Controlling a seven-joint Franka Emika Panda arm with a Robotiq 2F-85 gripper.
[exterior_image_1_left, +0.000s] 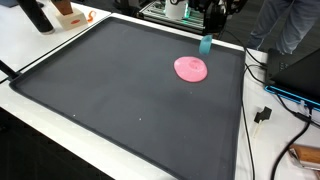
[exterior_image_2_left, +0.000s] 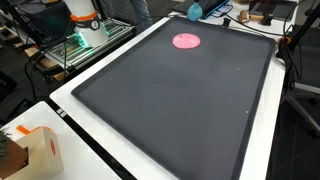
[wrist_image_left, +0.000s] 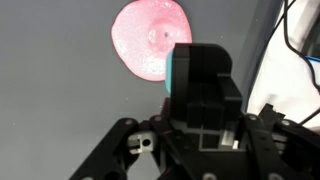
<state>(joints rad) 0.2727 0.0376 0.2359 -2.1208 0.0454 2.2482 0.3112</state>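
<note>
Wrist view shows the gripper with its fingers pinched on a teal cup, held just beside the pink disc over the dark mat — it looks light and rigid, maybe foam. Gripped by its sides, it shouldn't slip.

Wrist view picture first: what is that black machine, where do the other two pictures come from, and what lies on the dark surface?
It is a robot arm, steered by a person. At its tip sits a pincer, and a camera on the wrist looks past it. The other two pictures come from cameras outside the robot, watching the table from different places. A dark mat covers the table; on it lies a flat round pink disc. The pincer is shut on a teal cup, close to the disc.
</note>
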